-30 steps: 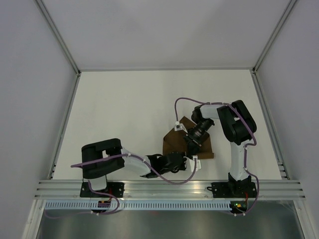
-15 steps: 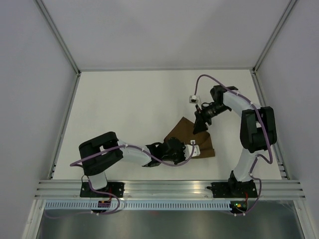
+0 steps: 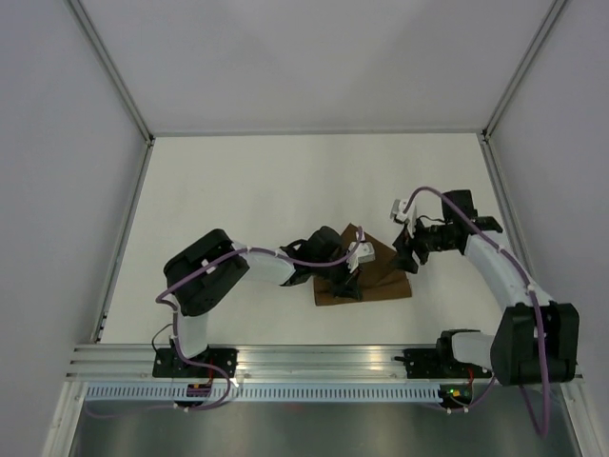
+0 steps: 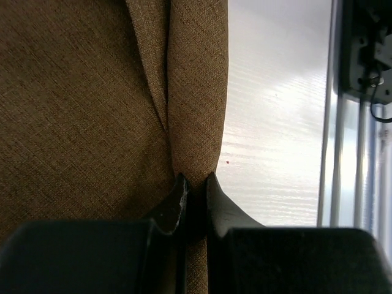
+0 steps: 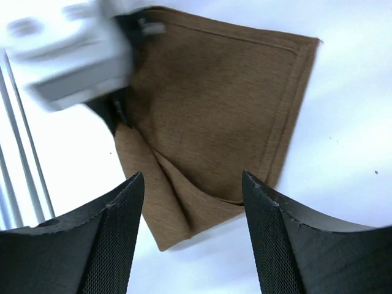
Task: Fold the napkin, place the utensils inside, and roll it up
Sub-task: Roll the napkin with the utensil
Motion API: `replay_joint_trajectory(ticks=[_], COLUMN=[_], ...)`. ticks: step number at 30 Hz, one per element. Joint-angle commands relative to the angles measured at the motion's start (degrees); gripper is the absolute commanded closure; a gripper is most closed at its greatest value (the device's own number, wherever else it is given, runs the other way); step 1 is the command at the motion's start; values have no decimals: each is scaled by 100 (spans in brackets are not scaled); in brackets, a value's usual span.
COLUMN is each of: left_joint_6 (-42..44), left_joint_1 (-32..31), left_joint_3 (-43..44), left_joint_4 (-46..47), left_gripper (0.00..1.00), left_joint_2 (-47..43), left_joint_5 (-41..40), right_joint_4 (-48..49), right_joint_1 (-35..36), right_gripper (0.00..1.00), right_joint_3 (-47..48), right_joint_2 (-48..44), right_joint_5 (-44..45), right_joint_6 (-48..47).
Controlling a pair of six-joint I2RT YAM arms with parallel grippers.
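**Folding stage: left claw pinching a pleat, right claw free**

The left gripper (image 4: pixel 195 184) is closed tight on a narrow raised pleat of the napkin (image 4: pixel 73 92), its two dark fingers (image 4: pixel 174 199) nearly meeting with the cloth between them. The right gripper (image 5: pixel 191 180) stands wide open and holds nothing, hanging above the cloth's right-hand side and clear of it.

The napkin (image 3: pixel 381 281) lies on the table (image 3: pixel 238 190) between the two arms, right of centre and toward the near edge. It is already doubled into a smaller, roughly four-sided shape; the right wrist view shows a stitched hem along one side and loose overlapping layers at the lower corner.

No knife shows in any view, so its place cannot be told.

The step in hand appears to be the fold itself, not yet finished, since the layers sit uneven and one pleat is lifted.

The next move probably calls for the left claw to let go of its pleat. The right claw is well placed to press down the opposite edge so the thin fabric does not drag.
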Motion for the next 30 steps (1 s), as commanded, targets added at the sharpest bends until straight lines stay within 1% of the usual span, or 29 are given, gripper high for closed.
replay_joint_trajectory(ticks=[1,2,3,4,5,7,8,10,11,13,14,19,22,25,26,28,29,30], left_joint_6=[-446,-481,-508,-552,-613,-710,-771,-842,-868,-886,-912,-939,-939,-939,-974,-1044,-1105,-1149], left_joint_1=[252,305,349,428,464,577,622,718,754,815,833,886,903,912,930,973,974,974], left_joint_3=[59,94,164,191,226,314,349,446,481,587,604,710,771,833,877,886,886,877], left_joint_4=[-1194,-1194,-1211,-1220,-1220,-1238,-1273,-1326,-1369,-1440,-1458,-1545,-1625,-1660,-1660,-1660,-1660,-1642], left_gripper=[98,98,98,98,98,98,98,98,98,98,98,98,98,96,91,86,79,75], left_joint_2=[681,743,805,927,989,1165,1235,1332,1429,1499,1535,1632,1693,1719,1720,1615,1536,1448], left_joint_5=[713,715,898,925,987,1163,1276,1382,1435,1523,1558,1646,1681,1760,1769,1778,1752,1674], right_joint_4=[1514,1665,1823,2156,2324,2675,2747,2967,3028,3273,3362,3968,4136,4198,4215,4189,4189,4094], right_joint_1=[744,948,1185,1414,1816,2162,2485,2768,3039,3322,3593,4166,4369,4405,4405,4405,4405,4396], right_gripper=[29,28,28,28,28,27,27,27,27,27,28,29,35,56,70,78,81,82], right_joint_3=[-788,-983,-1359,-1546,-1713,-2118,-2214,-2443,-2514,-2698,-2760,-3112,-3226,-3288,-3296,-3349,-3349,-3349], right_joint_2=[-830,-1006,-1303,-1428,-1551,-1737,-1772,-1772,-1755,-1641,-1605,-1307,-1166,-1078,-1052,-1034,-1069,-1078], right_joint_5=[717,947,1176,1430,1772,2108,2362,2592,2715,3128,3242,3962,4096,4192,4253,4289,4228,4202], right_joint_6=[181,216,269,339,392,445,480,550,568,647,665,761,805,823,832,840,875,876])
